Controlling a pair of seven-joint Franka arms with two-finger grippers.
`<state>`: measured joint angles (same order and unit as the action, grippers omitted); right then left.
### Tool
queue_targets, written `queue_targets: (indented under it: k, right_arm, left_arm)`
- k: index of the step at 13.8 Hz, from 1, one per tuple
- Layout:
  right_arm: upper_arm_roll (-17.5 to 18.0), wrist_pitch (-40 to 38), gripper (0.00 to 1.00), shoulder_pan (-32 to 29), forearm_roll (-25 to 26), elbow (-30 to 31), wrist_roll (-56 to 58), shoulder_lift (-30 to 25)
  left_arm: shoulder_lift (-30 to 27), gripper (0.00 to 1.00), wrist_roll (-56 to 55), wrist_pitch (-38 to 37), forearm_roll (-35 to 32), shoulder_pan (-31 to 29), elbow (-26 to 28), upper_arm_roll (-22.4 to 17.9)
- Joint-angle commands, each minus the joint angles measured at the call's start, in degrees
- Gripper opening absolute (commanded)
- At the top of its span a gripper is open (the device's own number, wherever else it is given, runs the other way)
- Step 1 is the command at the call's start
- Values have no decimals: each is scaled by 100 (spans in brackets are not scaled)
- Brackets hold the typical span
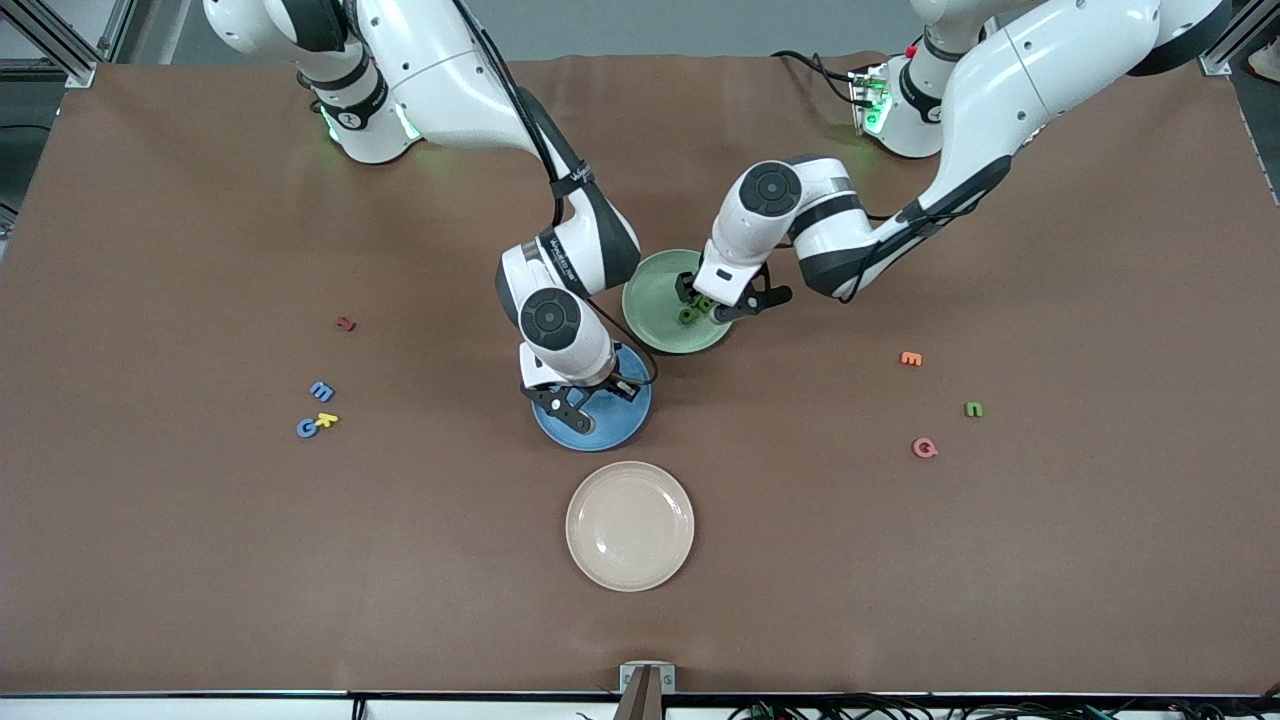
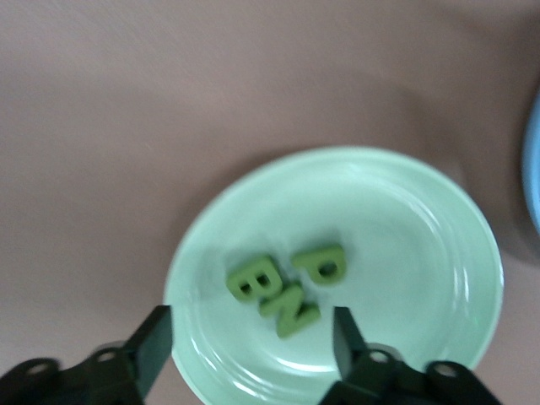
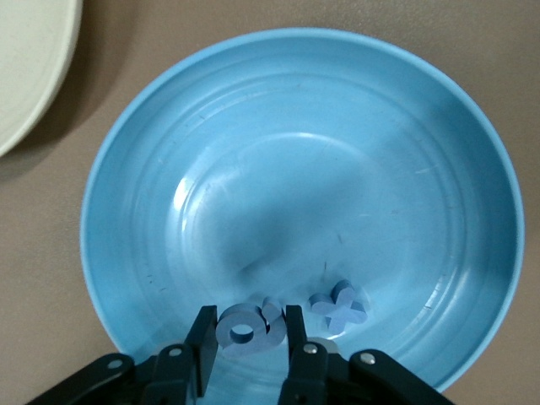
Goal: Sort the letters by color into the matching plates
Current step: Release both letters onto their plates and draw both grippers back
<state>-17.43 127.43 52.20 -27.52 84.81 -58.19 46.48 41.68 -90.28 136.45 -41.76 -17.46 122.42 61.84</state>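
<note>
Over the light green plate [image 1: 652, 296] [image 2: 405, 211] hangs my left gripper [image 1: 703, 311] [image 2: 251, 336], open, its jaws wide apart with nothing between them. Three green letters lie together in that plate: a B [image 2: 252, 280], an N [image 2: 290, 306] and a P [image 2: 323, 263]. My right gripper [image 1: 580, 404] [image 3: 247, 327] is low over the blue plate [image 1: 608, 430] [image 3: 295, 143], opening around a round blue letter [image 3: 243, 328]. A blue X [image 3: 339, 307] lies in that plate beside it. Two more blue letters [image 1: 321, 390] [image 1: 307, 428] lie toward the right arm's end, and a green n [image 1: 973, 409] toward the left arm's end.
A cream plate [image 1: 630, 525] [image 3: 25, 59] sits nearer the front camera than the blue plate. A yellow letter [image 1: 326, 419] touches the blue G, with a red letter [image 1: 346, 323] farther back. An orange letter [image 1: 911, 358] and a pink one [image 1: 925, 447] lie by the green n.
</note>
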Motion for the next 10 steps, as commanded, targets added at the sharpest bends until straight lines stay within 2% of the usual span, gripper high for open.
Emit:
queue_targets:
  k: [1,3,4,6,7,10]
  right_arm:
    - [-33,-104,100,18,0,-158,-35,11]
    - [-68,-279,100,1,9,-158,1,-165]
    - [-155,-611,100,-34,70,-184,62,-218]
    - [-462,-1349,100,-43,473,-246,534,-629]
    - [-629,-1788,100,-87,536,-211,928,-823]
    - [-1436,-2652,100,-140,546,60,2570,-1376]
  left_arm:
    - [-396,100,-7,-223,-113,-230,-165,38]
    - [-476,100,421,-232,-113,-668,-253,56]
    - [-546,99,746,-267,-113,-923,-253,82]
    - [-626,98,1518,-399,-113,-1485,-271,108]
    - [-617,98,1966,-417,-113,-1836,-262,135]
    - [-573,97,3136,-426,-113,-2619,-184,135]
